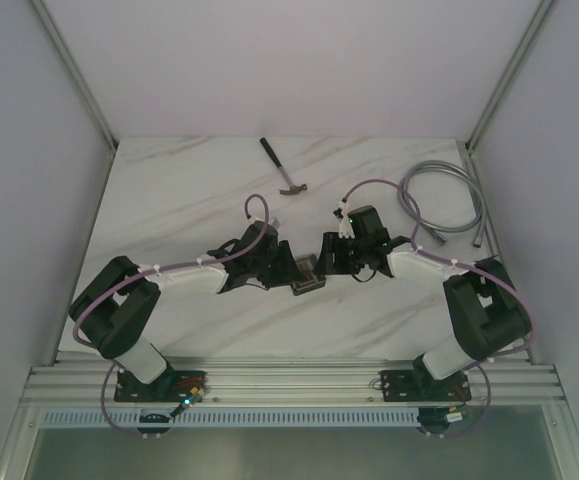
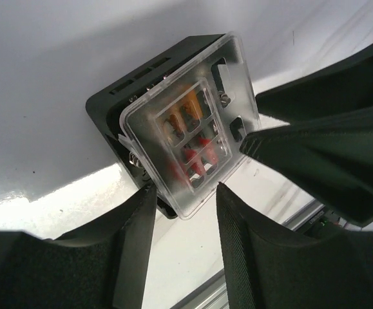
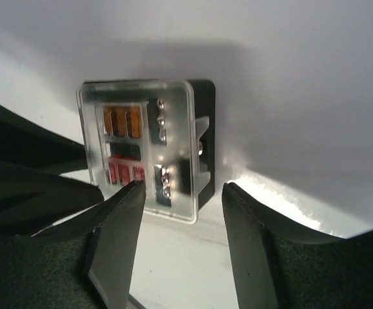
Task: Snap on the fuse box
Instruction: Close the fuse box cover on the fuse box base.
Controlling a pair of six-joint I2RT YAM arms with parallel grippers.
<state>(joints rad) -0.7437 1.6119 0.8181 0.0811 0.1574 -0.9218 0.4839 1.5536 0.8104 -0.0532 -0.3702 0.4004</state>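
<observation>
The fuse box [image 1: 307,272] lies at the table's middle between my two grippers. In the left wrist view its black body [image 2: 118,96] carries a clear cover [image 2: 192,129], with orange and red fuses showing through. The cover looks slightly skewed over the near corner. My left gripper [image 2: 185,193] is open, and the cover's corner pokes between its fingertips. My right gripper [image 3: 183,188] is open too, its tips just short of the box's black body [image 3: 205,96] and the cover [image 3: 141,141]. From above, the left gripper [image 1: 284,265] and the right gripper [image 1: 327,258] flank the box closely.
A hammer [image 1: 285,168] lies at the back middle of the marble table. A coiled grey cable [image 1: 441,205] sits at the back right. An aluminium rail [image 1: 289,385] runs along the near edge, and white walls close in the sides.
</observation>
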